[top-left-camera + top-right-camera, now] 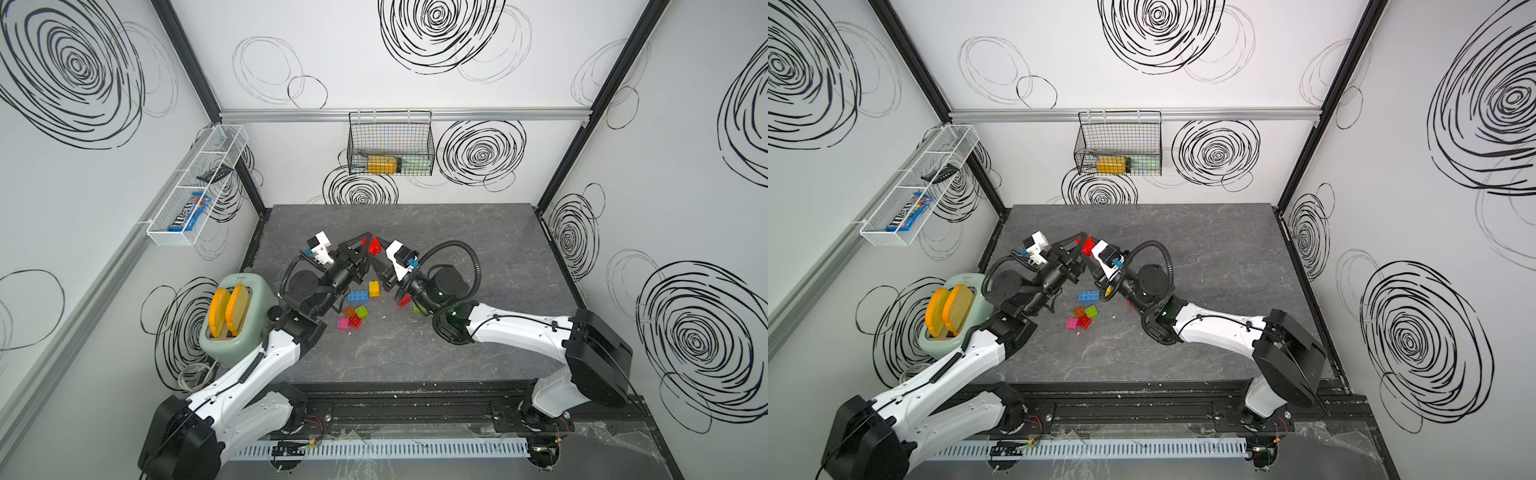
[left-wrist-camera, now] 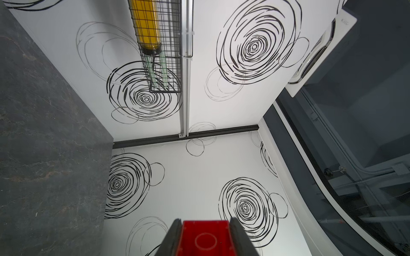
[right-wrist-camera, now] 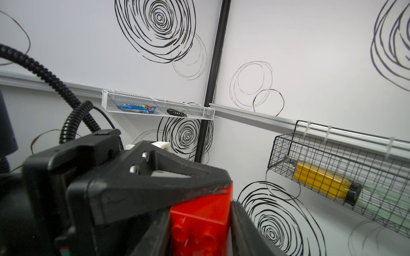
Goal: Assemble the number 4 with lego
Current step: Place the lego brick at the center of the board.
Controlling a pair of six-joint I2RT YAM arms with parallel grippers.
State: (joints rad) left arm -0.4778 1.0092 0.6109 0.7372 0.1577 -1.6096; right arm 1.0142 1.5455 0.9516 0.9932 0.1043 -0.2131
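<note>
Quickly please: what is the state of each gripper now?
Left gripper: closed on the red lego.
Right gripper: also closed on the red lego, as it seems.

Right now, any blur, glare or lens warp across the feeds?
Both top views: even light, faint shadows, no glare. Left wrist: sharp except for the close gripper fingers and red lego. Right wrist: the close red lego is smeared, the wire basket behind is crisp, the wall rail bows from the lens.
</note>
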